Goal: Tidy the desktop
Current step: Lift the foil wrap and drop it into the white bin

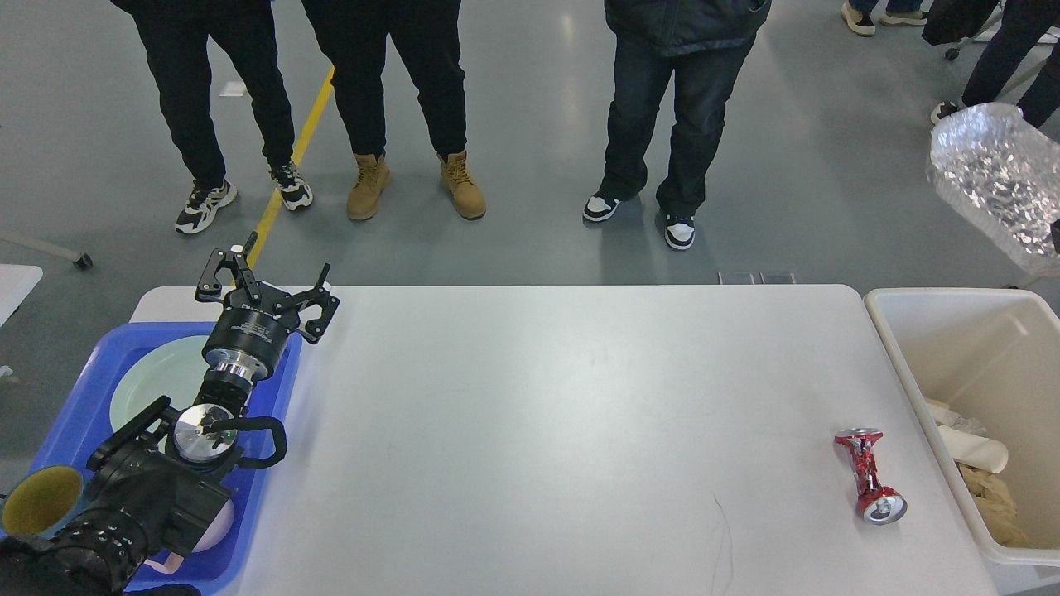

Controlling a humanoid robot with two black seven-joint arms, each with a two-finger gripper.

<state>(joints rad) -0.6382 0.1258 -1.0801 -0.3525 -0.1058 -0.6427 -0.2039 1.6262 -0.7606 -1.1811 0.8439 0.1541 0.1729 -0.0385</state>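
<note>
Looks like a lab or demo hall w/ industrial flooring: polished grey concrete floor (530, 124) w/ a yellow line (290, 157) painted across it. Several onlookers (671, 108) stand close to a plain white table (580, 430), only legs & shoes visible, more at far right. A castor (81, 261) from some wheeled furniture shows at left. Some domestic dishware in sight.

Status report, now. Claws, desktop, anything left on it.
Left claw open, empty, over blue tray. Right claw out of view; foil pan above bin. Desktop: one crushed red can left.
</note>
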